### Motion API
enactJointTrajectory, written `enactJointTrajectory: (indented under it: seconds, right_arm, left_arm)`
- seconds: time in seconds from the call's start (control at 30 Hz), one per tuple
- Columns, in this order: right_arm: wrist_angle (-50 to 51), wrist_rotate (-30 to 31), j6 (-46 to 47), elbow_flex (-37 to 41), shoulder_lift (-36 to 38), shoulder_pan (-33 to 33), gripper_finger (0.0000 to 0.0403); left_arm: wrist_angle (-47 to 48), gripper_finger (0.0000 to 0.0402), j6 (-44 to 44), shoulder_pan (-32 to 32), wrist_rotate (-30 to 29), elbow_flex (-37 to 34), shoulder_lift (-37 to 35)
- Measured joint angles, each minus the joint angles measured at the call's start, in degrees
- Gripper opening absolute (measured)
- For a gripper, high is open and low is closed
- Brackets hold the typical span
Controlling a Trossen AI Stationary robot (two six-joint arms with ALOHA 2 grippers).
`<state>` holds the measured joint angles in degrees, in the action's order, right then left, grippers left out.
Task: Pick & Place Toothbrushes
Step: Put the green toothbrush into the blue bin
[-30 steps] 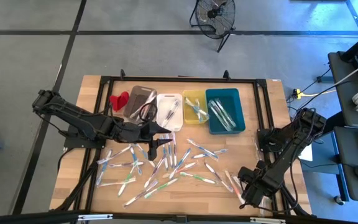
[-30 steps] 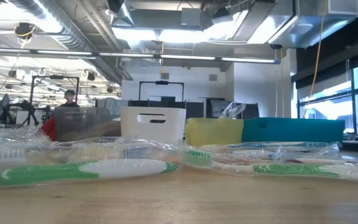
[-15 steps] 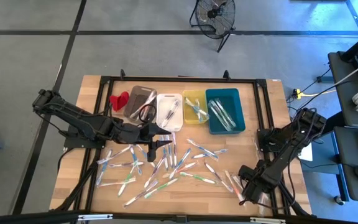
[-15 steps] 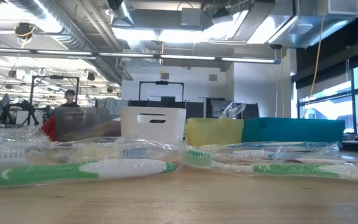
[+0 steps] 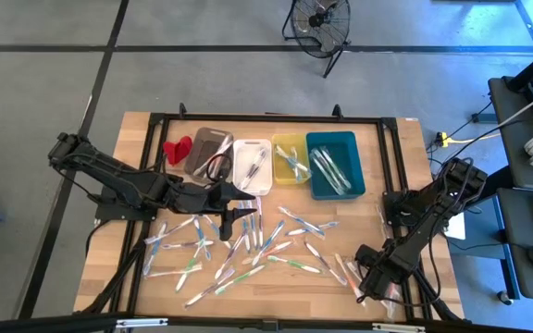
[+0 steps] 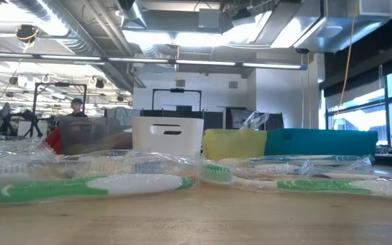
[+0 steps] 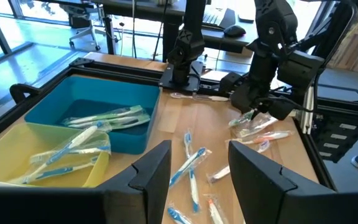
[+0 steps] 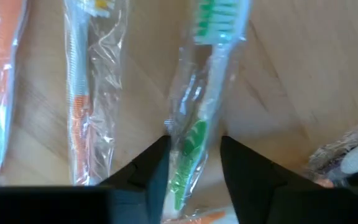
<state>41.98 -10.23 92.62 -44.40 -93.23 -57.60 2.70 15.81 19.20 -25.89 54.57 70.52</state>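
Observation:
Many wrapped toothbrushes (image 5: 248,245) lie scattered flat on the near half of the wooden table. My right gripper (image 5: 370,282) stands at the near right corner and points straight down. It is closing on a green-and-white toothbrush (image 8: 213,56) in a clear wrapper. Orange toothbrushes (image 8: 79,93) lie beside that one. My left gripper (image 5: 239,208) hovers open above the table's middle, just in front of the white bin (image 5: 252,165), with nothing between its fingers (image 7: 151,174). My right gripper is about to pinch the green toothbrush's handle (image 8: 194,140) through the wrapper, one finger on each long side. The fingers (image 8: 157,165) come from above and point down. The toothbrush lies flat on the table, and its green bristle end (image 8: 219,15) reaches out past the fingers.
A grey bin (image 5: 209,151), the white bin, a yellow bin (image 5: 290,157) and a teal bin (image 5: 334,163) stand in a row at the far side, with wrapped toothbrushes in them. A small red object (image 5: 176,148) lies left of the grey bin. A black frame (image 5: 391,157) rims the table.
My right gripper has sunk a little toward the toothbrushes at the table's near right corner. The left arm has kept still.

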Motion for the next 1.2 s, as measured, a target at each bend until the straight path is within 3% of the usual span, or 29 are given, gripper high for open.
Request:
enactJointTrajectory:
  seconds: [0.3,0.47,0.9,1.2]
  right_arm:
    - [0.2,-0.5,0.5,0.1,-0.1,0.5,0.0014]
    - [1.1,0.4,0.4,-1.0,-0.4,0.8,0.0027]
    - [10.1,7.8,-4.2,-9.0,-0.8,2.4,0.0012]
    - [17.5,19.1,-9.3,-15.7,-0.6,4.2,0.0012]
  left_arm:
    - [0.2,0.0155,0.0,0.0,0.0,0.0,0.5]
    - [1.0,0.0155,-0.5,0.0,0.0,0.0,2.8]
    - [0.9,0.0155,-1.9,2.9,0.0,0.0,9.3]
    - [0.8,0.0155,-1.4,6.2,-0.2,0.0,9.7]
